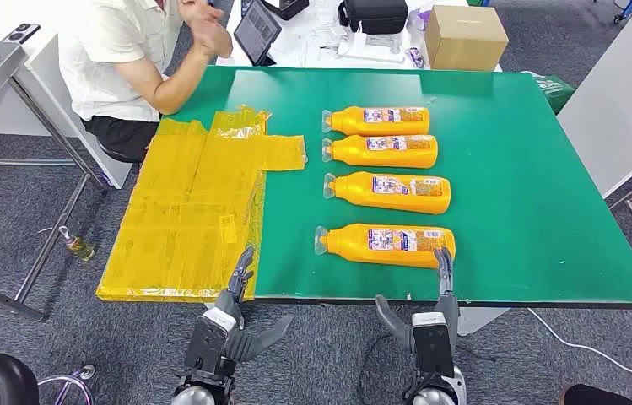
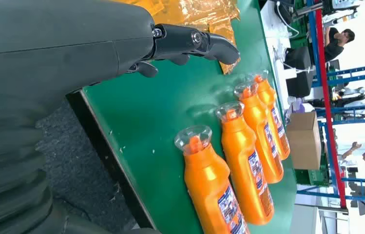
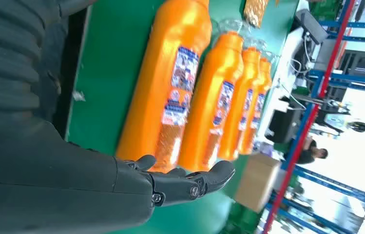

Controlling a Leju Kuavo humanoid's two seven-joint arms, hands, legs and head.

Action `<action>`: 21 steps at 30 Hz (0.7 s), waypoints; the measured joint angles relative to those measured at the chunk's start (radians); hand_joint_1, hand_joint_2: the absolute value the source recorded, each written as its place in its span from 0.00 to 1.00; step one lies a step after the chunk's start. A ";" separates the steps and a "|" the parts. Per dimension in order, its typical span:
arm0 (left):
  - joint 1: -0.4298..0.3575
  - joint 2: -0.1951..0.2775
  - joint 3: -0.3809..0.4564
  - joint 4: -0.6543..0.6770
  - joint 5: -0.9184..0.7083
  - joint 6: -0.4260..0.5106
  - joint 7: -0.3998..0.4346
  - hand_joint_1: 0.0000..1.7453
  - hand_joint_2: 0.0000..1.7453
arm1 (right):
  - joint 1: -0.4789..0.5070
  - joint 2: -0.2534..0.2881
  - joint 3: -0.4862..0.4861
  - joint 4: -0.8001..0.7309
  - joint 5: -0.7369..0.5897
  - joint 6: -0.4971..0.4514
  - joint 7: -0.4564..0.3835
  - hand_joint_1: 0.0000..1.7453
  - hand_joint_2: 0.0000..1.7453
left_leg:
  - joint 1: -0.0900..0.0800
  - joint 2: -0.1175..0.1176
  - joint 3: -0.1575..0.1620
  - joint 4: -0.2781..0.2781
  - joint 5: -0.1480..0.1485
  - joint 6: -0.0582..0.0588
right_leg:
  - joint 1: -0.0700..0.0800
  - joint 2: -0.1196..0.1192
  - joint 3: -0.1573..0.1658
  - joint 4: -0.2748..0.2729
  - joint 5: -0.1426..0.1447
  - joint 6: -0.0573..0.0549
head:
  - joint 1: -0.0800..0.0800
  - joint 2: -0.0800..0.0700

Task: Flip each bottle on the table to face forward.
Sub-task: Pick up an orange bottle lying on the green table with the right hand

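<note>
Four orange bottles [image 1: 386, 245] lie in a column mid-table on the green table [image 1: 532, 211], caps toward 9 o'clock, labels up. Right hand [image 1: 440, 291] at 6 o'clock edge, fingers extended and apart, holding nothing, fingertips just beside the nearest bottle's base. Left hand [image 1: 232, 304] at 7 o'clock, fingers spread, holding nothing, beside yellow sheeting [image 1: 190, 211]. Person [image 1: 139, 59] seated at 11 o'clock.

4 glossy orange plastic bottles [image 1: 391, 243] with clear caps lie on the matt green counter [image 1: 532, 186], beside crinkled shiny yellow film [image 1: 190, 211].
</note>
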 joint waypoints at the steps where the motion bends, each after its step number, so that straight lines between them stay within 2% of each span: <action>1: -0.001 0.000 0.000 0.001 0.000 -0.001 -0.001 0.00 1.00 | -0.004 -0.003 -0.003 0.002 0.045 -0.017 0.006 0.00 1.00 | 0.000 0.000 0.000 0.000 0.000 0.000 | 0.000 0.000 0.000 0.000 0.000 0.000 | 0.000 0.000; 2: -0.002 -0.001 0.000 0.003 0.000 -0.003 -0.003 0.00 1.00 | -0.008 -0.007 -0.006 0.004 0.095 -0.031 0.012 0.00 1.00 | 0.000 0.000 0.000 0.000 0.000 0.000 | 0.000 0.000 0.000 0.000 0.000 0.000 | 0.000 0.000; 5: -0.013 -0.006 0.000 0.014 0.000 -0.018 -0.008 0.00 1.00 | -0.036 -0.028 -0.047 0.029 0.383 -0.086 0.032 0.00 1.00 | 0.000 0.000 0.000 0.000 0.000 0.000 | 0.000 0.000 0.000 0.000 0.000 0.000 | 0.000 0.000; 7: -0.023 -0.010 0.000 0.022 0.000 -0.027 -0.011 0.00 1.00 | -0.056 -0.039 -0.088 0.055 0.486 -0.092 0.031 0.00 1.00 | 0.000 -0.001 0.000 0.000 0.000 0.000 | 0.000 0.000 0.001 0.000 0.000 0.000 | 0.000 0.000; 14: -0.037 -0.013 -0.003 0.043 -0.003 -0.046 -0.012 0.00 1.00 | -0.122 -0.105 -0.133 0.152 0.635 -0.094 0.126 0.00 1.00 | 0.000 0.000 0.000 0.000 0.000 0.001 | 0.000 0.000 0.001 0.000 0.001 0.000 | 0.000 0.000; 21: -0.038 -0.013 -0.007 0.050 -0.005 -0.049 -0.012 0.00 1.00 | -0.149 -0.142 -0.139 0.194 0.673 -0.094 0.140 0.00 1.00 | 0.000 0.000 0.000 0.000 0.000 0.001 | 0.000 0.000 0.001 0.000 0.000 0.000 | 0.000 0.000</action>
